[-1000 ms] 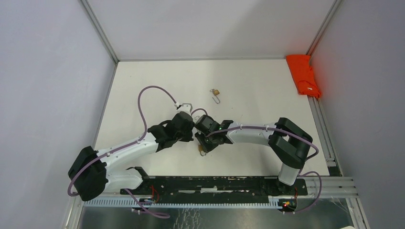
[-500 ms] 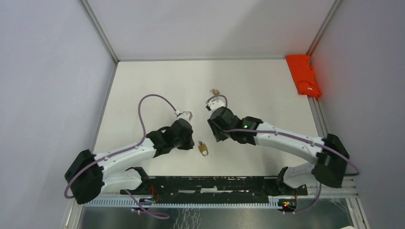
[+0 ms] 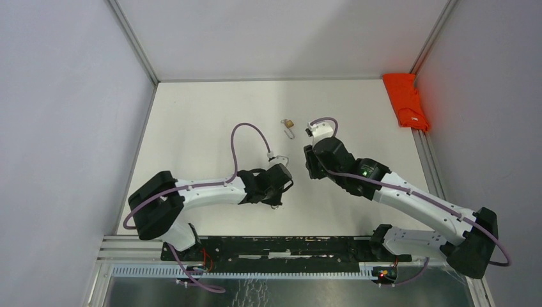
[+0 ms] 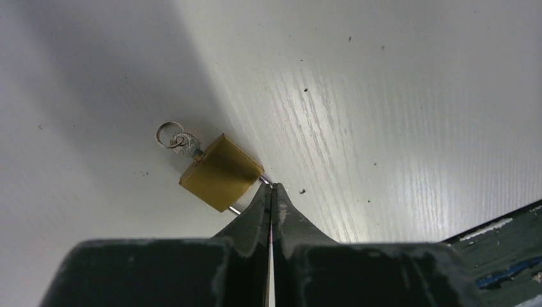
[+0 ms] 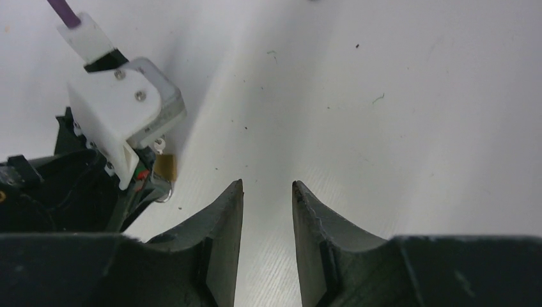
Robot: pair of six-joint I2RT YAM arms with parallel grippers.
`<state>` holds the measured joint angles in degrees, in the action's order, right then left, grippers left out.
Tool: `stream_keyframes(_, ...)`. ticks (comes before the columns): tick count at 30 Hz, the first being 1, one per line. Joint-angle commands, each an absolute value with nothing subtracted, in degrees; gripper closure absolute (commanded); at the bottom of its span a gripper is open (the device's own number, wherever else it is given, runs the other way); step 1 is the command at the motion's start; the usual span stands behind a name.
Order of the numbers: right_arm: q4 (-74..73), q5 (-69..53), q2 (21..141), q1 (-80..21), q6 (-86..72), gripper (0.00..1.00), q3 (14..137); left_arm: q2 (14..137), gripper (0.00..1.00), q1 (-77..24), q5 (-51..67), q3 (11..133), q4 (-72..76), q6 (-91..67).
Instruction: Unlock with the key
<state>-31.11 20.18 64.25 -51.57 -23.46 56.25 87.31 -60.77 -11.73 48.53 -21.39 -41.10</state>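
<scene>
Brass padlock (image 4: pixel 220 173) lies flat on the white table (image 4: pixel 415 96), with the ringed key (image 4: pixel 183 143) at its bottom end. Left tool (image 4: pixel 271 190) is pressed together, tips touching the shackle end; can't tell if the shackle is nipped. Right tool (image 5: pixel 267 192) is spread, holds nothing, near the left wrist.

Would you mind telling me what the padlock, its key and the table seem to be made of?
The padlock looks like brass: a yellow-gold body with a dull, brushed sheen. The key looks like bright silvery metal, probably steel or nickel plated. The table seems to be white laminate or painted board, with faint grain lines and a soft glare.
</scene>
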Motion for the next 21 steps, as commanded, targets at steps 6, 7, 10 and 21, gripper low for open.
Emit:
stream_keyframes(6, -29.81, 19.89, 62.76, -50.54, -22.24, 0.61, 53.22, 89.18, 0.97, -61.21, -15.39, 49.92, -26.35, -43.38)
stream_keyframes(7, -29.71, 19.83, 62.89, -50.53, -22.3, 0.61, 53.26, 88.91, 0.97, -61.21, -15.38, 49.43, -26.36, -43.53)
stream_keyframes(10, -29.03, 19.1, 62.78, -50.45, -22.27, 0.61, 53.26, 89.22, 0.97, -61.26, -16.71, 48.01, -26.37, -43.72)
stream_keyframes(21, -27.57, 17.15, 63.02, -50.46, -22.75, 0.6, 52.18, 88.94, 0.97, -60.28, -27.33, 52.01, -36.44, -39.38)
